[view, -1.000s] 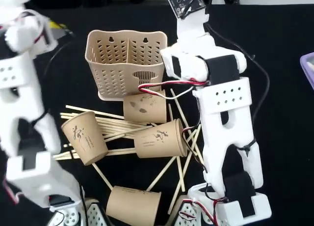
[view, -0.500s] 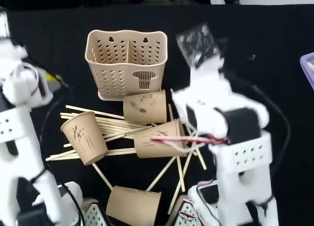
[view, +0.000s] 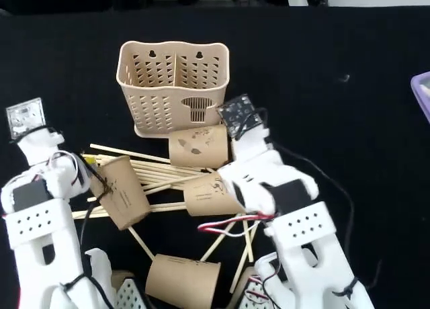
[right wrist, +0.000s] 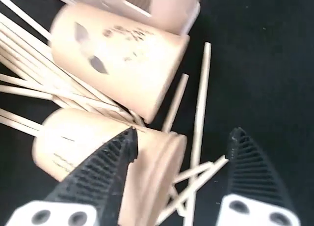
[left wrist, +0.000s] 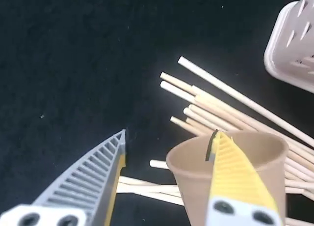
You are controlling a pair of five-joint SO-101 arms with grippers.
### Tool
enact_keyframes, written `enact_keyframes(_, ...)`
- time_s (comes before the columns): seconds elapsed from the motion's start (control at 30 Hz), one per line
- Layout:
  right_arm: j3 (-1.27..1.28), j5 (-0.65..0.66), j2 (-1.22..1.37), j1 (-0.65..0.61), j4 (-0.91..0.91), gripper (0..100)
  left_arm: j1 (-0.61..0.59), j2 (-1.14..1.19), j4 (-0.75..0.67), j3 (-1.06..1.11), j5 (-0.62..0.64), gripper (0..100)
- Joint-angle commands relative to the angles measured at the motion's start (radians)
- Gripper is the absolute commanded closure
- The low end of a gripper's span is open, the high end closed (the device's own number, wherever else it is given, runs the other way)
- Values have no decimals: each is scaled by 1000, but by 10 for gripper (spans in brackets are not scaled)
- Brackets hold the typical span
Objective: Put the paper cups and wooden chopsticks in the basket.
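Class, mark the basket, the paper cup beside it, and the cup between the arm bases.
basket (view: 158, 109), high view, front wall.
paper cup beside the basket (view: 197, 146), high view, side wall.
cup between the arm bases (view: 183, 281), high view, side wall.

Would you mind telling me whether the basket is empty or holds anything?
Empty: the high view shows both compartments of the basket bare inside.

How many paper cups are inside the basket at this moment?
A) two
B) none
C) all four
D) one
B: in the high view both compartments of the basket look empty, and four paper cups sit outside it among the chopsticks.
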Motion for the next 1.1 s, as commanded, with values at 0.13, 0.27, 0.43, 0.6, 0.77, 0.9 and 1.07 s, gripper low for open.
enact_keyframes(0.13, 8, -40, -31, -78, -127, 712, -15, -57, -29, 71, 32, 723)
enact_keyframes(0.27, 94, -43, -30, -83, -226, 712, -19, -57, -26, 73, 34, 723)
enact_keyframes(0.43, 133, -94, -30, -84, -299, 712, -21, -58, -28, 61, 34, 723)
enact_keyframes(0.6, 134, -110, -19, -83, -359, 712, -21, -58, -21, 30, 55, 723)
enact_keyframes(0.77, 94, -110, 87, -78, -364, 712, -21, -58, -21, 13, 83, 723)
enact_keyframes(0.9, 51, -133, 186, -78, -367, 711, -21, -58, -23, 22, 83, 723)
enact_keyframes(1.07, 19, -167, 262, -80, -370, 712, -21, -58, -21, 24, 83, 723)
